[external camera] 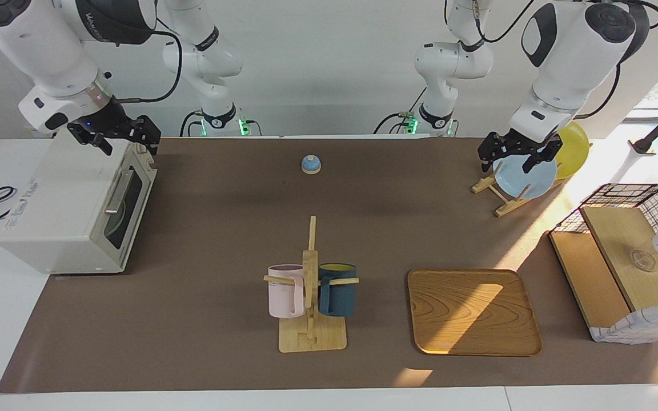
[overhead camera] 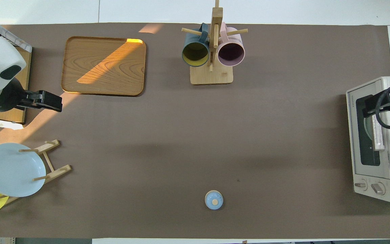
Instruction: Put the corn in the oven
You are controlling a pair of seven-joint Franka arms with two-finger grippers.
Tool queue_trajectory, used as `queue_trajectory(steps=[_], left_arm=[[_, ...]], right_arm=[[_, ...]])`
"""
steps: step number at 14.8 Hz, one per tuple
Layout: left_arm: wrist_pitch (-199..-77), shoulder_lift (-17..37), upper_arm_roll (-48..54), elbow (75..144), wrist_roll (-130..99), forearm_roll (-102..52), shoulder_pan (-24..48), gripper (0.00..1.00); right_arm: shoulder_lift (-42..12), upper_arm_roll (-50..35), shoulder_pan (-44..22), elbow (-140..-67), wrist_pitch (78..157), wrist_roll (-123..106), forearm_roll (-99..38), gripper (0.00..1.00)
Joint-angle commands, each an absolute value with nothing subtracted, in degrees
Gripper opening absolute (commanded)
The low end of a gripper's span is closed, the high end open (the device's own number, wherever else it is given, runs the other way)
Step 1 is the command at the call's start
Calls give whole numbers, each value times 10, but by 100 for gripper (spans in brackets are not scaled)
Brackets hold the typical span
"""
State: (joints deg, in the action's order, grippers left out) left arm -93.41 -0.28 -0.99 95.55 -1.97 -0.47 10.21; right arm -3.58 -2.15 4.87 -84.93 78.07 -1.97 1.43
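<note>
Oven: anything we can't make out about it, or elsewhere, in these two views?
- Oven interior: in both views the dark door glass hides most of it. The right gripper is over its top edge.
- Corn: seen in neither view.
- Basket contents: covered by the wooden lid. The overhead view's edge cuts the basket off.
- Yellow plate: mostly hidden by the blue plate and left gripper.

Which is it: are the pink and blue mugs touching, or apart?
Apart. The facing view shows the pink mug and the blue mug hanging with the rack's post between them.
</note>
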Motion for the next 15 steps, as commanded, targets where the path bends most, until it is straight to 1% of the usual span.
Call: queue_trajectory(steps=[1,2,15], left_arm=[[-925,-7,-12,952,-18,9,105,100],[-925,-7,-12,952,-18,9,105,100],[-925,-7,-12,952,-18,9,105,100]], right_arm=[[-13,-15,51,-877,776,-15,6,100],[-6,-15,50,-887,776,-15,7,100],[-11,-12,52,-882,801,-28,4,100]])
